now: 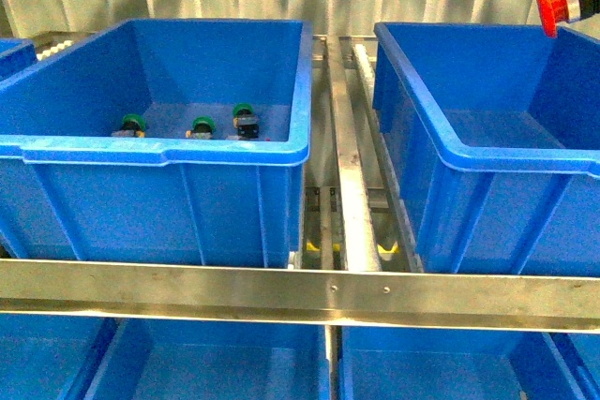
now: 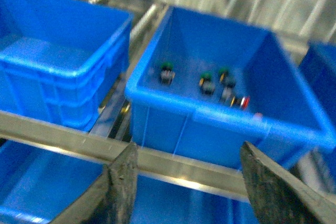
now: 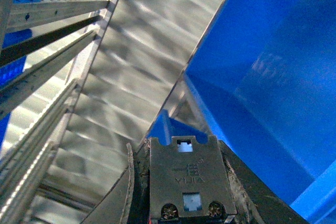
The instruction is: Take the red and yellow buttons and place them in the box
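Observation:
My right gripper (image 3: 185, 156) is shut on a red button; the wrist view shows only its black body (image 3: 188, 182) between the fingers. In the front view the button's red cap (image 1: 551, 2) hangs at the top right, above the far right corner of the right blue bin (image 1: 487, 161), whose visible floor is bare. A second red button (image 2: 244, 102) lies in the left blue bin (image 2: 157, 66) beside green-capped switches (image 2: 206, 81). My left gripper (image 2: 189, 182) is open and empty, held back from that bin, in front of the rack's rail. No yellow button shows.
Three green-capped switches (image 1: 202, 126) lie in the left bin (image 1: 159, 152). A steel rail (image 1: 300, 292) crosses the front, with more blue bins (image 1: 206, 367) below. Metal roller tracks (image 1: 352, 166) run between the two upper bins. Another blue bin (image 2: 58, 61) stands further left.

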`<control>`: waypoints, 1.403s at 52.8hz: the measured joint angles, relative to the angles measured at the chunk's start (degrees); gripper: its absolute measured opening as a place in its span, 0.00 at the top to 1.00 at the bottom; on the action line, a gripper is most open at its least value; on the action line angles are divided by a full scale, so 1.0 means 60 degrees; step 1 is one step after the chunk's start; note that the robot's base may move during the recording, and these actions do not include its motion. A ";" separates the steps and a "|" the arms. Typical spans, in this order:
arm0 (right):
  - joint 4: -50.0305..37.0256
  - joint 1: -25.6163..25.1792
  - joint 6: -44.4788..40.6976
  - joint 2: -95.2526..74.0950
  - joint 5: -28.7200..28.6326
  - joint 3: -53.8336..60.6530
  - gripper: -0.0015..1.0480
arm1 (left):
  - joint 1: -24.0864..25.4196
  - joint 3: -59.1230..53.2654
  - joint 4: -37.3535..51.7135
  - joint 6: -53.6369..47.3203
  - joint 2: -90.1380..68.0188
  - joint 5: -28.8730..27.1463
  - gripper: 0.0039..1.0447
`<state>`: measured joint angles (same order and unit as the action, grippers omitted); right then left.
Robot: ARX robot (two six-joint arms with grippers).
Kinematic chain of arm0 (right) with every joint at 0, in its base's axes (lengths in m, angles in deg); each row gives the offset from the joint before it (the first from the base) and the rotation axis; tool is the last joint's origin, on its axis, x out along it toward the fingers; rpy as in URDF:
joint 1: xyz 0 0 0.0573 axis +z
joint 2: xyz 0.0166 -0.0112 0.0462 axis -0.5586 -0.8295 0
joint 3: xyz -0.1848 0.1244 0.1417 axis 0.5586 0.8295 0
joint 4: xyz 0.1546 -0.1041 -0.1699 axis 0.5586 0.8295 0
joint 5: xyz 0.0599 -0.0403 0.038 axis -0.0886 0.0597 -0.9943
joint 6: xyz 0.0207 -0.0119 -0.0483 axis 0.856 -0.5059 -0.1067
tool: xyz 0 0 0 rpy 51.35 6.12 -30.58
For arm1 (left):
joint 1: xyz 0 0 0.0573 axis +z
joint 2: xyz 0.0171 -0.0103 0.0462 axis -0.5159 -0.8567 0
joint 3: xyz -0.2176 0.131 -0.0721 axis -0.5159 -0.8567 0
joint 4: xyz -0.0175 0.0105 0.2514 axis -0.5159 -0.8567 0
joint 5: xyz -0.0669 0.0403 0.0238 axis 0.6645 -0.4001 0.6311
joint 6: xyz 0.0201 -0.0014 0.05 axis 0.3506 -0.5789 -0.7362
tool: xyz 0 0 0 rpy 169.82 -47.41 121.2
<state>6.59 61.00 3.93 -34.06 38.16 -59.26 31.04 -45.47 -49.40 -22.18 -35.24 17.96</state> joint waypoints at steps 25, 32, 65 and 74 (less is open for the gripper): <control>0.0004 0.1392 -0.3599 0.0204 0.1749 0.0878 0.75 | -0.0011 -0.3053 0.0175 -0.1392 0.3067 0.0066 0.98; -0.0433 0.1698 -0.4754 0.0328 0.2025 0.1158 0.75 | -0.0011 -0.3053 0.0175 -0.1402 0.3071 0.0066 0.98; -0.0645 0.1763 -0.6779 0.0579 0.2029 0.1249 0.75 | -0.0011 -0.3053 0.0175 -0.1421 0.3075 0.0066 0.26; -0.0532 0.1610 -0.6834 0.0619 0.1963 0.1158 0.75 | -0.0011 -0.3053 0.0175 -0.1443 0.3075 0.0066 0.08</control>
<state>3.40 70.66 -37.08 -30.35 49.94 -52.31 30.98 -63.79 -48.35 -30.83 -16.79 18.35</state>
